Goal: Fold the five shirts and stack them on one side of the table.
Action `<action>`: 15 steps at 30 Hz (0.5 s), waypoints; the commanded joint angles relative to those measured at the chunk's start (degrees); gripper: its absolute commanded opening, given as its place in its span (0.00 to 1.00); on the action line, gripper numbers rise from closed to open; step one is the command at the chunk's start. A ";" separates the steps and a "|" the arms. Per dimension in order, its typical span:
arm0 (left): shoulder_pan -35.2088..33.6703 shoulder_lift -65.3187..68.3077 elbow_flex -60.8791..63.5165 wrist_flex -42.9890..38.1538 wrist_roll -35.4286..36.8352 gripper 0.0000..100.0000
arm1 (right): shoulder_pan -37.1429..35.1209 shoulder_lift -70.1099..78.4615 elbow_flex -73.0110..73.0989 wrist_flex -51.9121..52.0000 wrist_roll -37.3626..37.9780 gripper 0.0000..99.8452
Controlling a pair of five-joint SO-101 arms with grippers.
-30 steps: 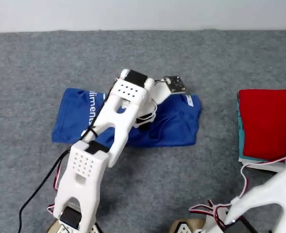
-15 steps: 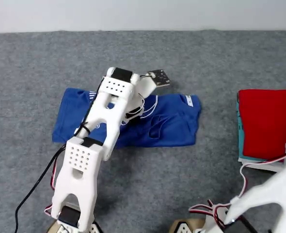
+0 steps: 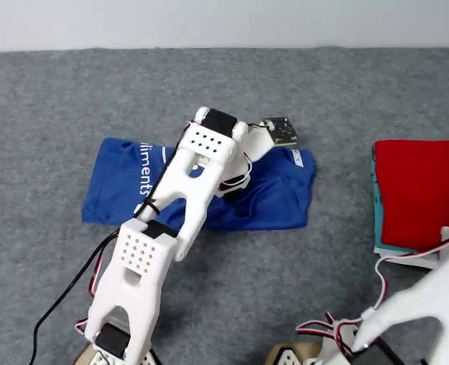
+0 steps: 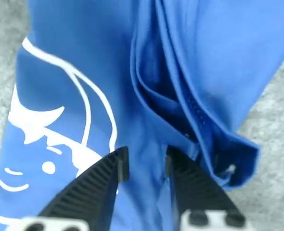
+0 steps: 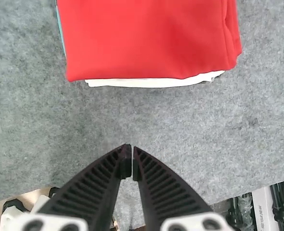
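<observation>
Left gripper [image 4: 142, 161], jaws narrowly parted and empty, over half-folded blue shirt [image 3: 278, 201] at centre of table [image 3: 361, 114]; risk: pinching only the top layer, dragging the fold apart instead of completing it.

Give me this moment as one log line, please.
left gripper: open over blue shirt | right gripper: shut above table | red shirt: atop folded pile

Gray felt-covered counter [image 3: 361, 91]. Plain white wall [image 3: 224, 21] along its far edge. Black stand legs [image 5: 278, 198] and white box [image 5: 261, 204] sit past the counter's edge.
</observation>
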 commanded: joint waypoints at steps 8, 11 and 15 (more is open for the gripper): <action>0.09 -3.08 -2.33 1.85 0.00 0.13 | -0.48 -1.71 -0.53 0.57 -0.26 0.01; 0.18 -6.51 -1.01 1.85 0.00 0.13 | -0.48 -1.71 -0.53 0.57 -0.26 0.01; 1.76 -11.25 4.62 1.85 -0.09 0.13 | -0.48 -1.54 -0.53 0.57 -0.26 0.01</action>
